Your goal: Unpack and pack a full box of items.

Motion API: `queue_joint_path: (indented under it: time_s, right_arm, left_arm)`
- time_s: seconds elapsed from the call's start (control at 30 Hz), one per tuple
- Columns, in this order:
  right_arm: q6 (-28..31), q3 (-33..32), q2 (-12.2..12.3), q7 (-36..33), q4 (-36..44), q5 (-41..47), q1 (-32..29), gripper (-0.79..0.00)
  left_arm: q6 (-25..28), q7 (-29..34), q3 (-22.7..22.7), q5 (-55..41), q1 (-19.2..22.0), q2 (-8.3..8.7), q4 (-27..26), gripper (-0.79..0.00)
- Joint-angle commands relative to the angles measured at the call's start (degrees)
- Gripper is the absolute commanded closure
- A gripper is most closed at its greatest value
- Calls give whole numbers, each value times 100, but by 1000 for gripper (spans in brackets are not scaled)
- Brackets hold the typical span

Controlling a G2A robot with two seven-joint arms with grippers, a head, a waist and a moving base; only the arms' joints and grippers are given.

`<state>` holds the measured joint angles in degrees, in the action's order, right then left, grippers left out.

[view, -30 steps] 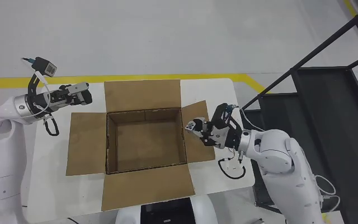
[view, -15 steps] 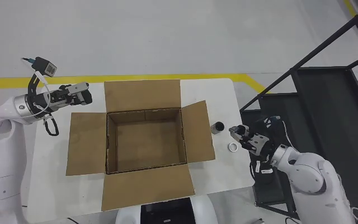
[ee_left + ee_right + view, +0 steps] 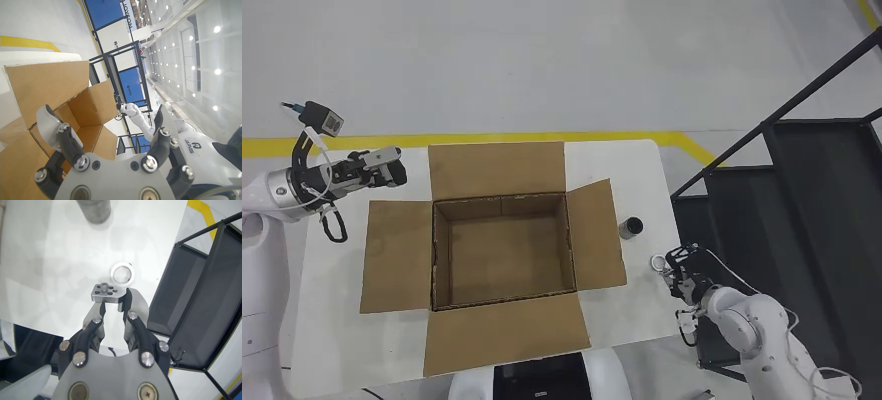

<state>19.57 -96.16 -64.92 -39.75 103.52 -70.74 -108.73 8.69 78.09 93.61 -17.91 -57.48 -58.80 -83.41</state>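
An open cardboard box (image 3: 500, 250) sits mid-table with its flaps spread and a bare floor inside; it also appears in the left wrist view (image 3: 56, 83). At the table's right edge my right gripper (image 3: 679, 274) (image 3: 114, 302) is shut on a small metal block (image 3: 105, 293) with several holes and a screw. Just beyond the block a metal ring (image 3: 657, 263) (image 3: 122, 274) lies flat on the table. A dark cylinder (image 3: 631, 227) (image 3: 94, 210) stands farther in, beside the box's right flap. My left gripper (image 3: 392, 168) (image 3: 104, 117) hovers open beyond the box's left flap, holding nothing.
A black metal rack (image 3: 812, 190) (image 3: 196, 298) stands right against the table's right side, close to my right arm. The white table (image 3: 642, 170) has bare strips right and left of the box. A yellow floor line (image 3: 542, 138) runs behind.
My right gripper has swung from above the box's right flap out to the table's right edge and drawn back toward the near side, still holding the block. The left arm has not moved.
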Motion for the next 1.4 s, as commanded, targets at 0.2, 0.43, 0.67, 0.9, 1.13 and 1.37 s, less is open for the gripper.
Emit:
queue_joint_path:
  time_s: [0.2, 0.43, 0.67, 0.9, 1.13, 1.37]
  right_arm:
    - [-35, 474, -4, 3, -442, -532, 373, 0]
    - [87, 767, -3, -256, -757, -700, 653, 0]
    - [166, 704, 23, -405, -730, -600, 624, -591]
    - [274, 580, 50, -618, -534, -304, 552, -785]
    - [630, 185, 104, -740, 100, 398, 258, -785]
    - [1161, -680, 160, -717, 836, 2365, -335, -785]
  left_arm:
    - [0, 0, 0, 0, 0, 0, 0, -785]
    - [0, 0, 0, 0, 0, 0, 0, -785]
    - [0, 0, 0, 0, 0, 0, 0, -785]
    - [0, 0, 0, 0, 0, 0, 0, -785]
    - [0, 0, 0, 0, 0, 0, 0, -785]
    - [0, 0, 0, 0, 0, 0, 0, -785]
